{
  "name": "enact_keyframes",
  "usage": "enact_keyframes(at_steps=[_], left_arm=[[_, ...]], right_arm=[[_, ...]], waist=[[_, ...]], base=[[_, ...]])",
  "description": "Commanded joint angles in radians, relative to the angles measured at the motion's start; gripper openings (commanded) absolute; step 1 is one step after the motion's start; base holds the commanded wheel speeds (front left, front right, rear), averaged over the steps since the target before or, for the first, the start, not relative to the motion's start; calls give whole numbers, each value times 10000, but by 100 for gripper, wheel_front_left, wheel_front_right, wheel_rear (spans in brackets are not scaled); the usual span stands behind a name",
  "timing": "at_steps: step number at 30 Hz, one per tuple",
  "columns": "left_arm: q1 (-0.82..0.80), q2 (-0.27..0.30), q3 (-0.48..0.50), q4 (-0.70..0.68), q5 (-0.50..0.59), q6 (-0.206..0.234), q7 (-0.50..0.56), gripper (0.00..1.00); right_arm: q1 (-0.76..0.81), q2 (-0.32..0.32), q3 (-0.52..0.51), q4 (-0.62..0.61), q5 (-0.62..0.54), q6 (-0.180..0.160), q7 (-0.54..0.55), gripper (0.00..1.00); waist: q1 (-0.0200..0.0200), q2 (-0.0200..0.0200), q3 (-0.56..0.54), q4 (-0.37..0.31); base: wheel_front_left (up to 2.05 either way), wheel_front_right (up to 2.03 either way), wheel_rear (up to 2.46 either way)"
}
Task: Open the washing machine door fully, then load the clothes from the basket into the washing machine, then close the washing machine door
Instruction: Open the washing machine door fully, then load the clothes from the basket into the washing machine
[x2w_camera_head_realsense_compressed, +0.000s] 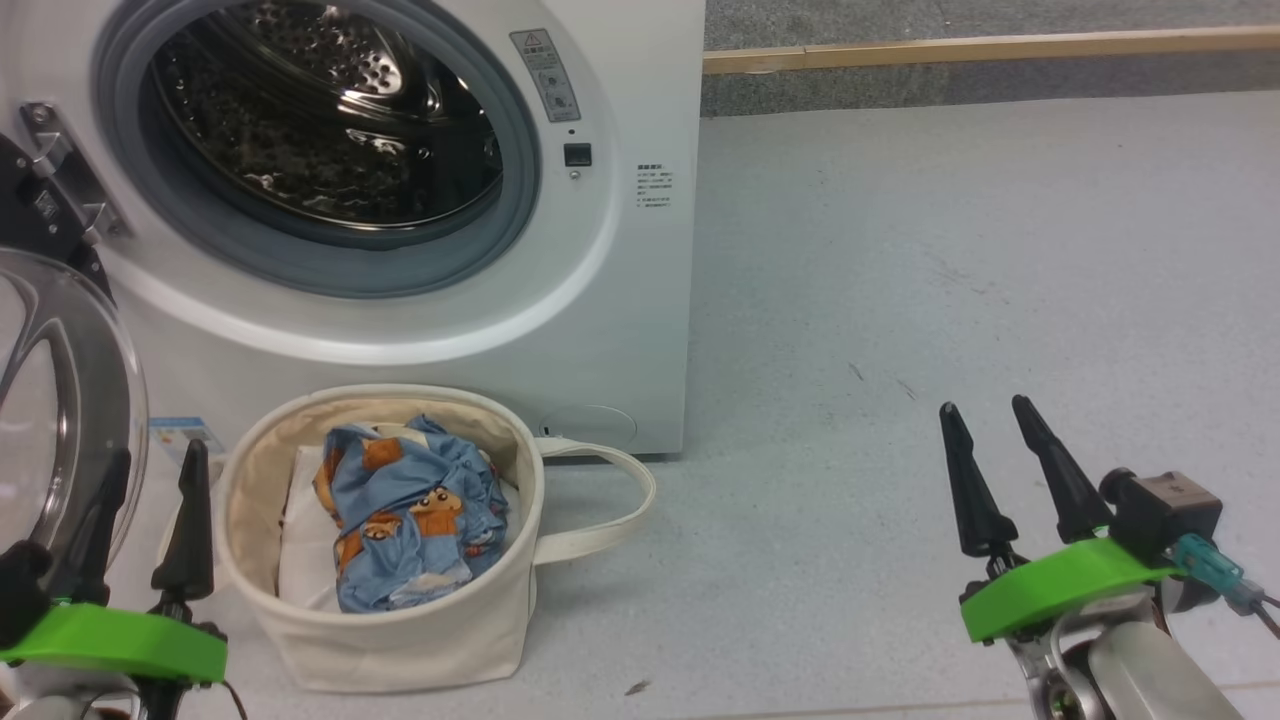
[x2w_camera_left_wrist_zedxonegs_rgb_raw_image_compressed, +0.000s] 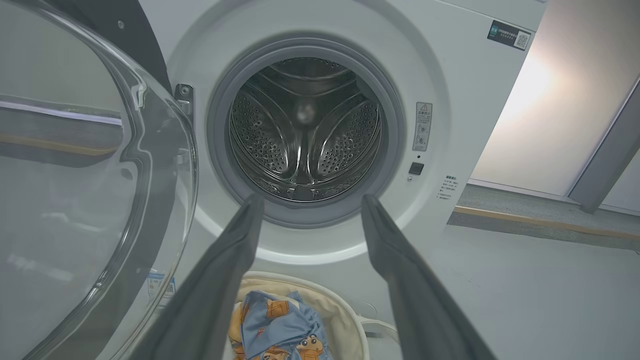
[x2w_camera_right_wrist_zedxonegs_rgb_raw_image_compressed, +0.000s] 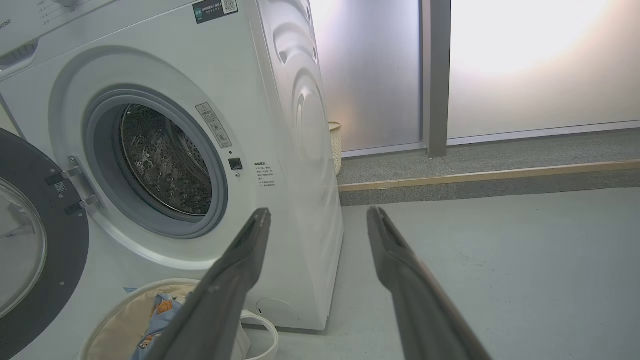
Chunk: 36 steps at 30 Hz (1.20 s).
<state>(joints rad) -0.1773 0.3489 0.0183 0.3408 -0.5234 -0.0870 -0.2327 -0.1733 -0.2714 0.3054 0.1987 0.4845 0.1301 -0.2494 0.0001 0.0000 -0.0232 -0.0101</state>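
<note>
Lowering the spread left claw (x2w_camera_head_realsense_compressed: 157, 450) into the round cream canvas basket (x2w_camera_head_realsense_compressed: 400, 640) should catch the blue bear-print garment (x2w_camera_head_realsense_compressed: 415, 520) centrally.

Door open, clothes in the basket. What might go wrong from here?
1. The clothes lie on a white cloth in the basket; a deep pinch may lift both.
2. The washing machine door hangs close beside the left fingers; swinging toward the drum could knock it.
3. A trailing garment might snag on the gasket and block closing.
</note>
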Motion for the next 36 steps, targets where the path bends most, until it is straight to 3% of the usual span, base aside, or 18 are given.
enact_keyframes(at_steps=[1,25,36], left_arm=[[-255,359,466,-321,-53,27,-141,100],[-377,563,419,-4,-283,75,-62,100],[-390,641,313,156,-305,54,-80,100]], right_arm=[[-349,-185,48,-330,-16,6,-124,100],[-246,-196,9,-327,188,6,-124,100],[-200,-224,-6,-333,215,6,-124,100]], waist=[[0,0,-4,63],[0,0,-55,568],[0,0,-95,612]], base=[[0,0,0],[0,-2,2],[47,-127,80]])
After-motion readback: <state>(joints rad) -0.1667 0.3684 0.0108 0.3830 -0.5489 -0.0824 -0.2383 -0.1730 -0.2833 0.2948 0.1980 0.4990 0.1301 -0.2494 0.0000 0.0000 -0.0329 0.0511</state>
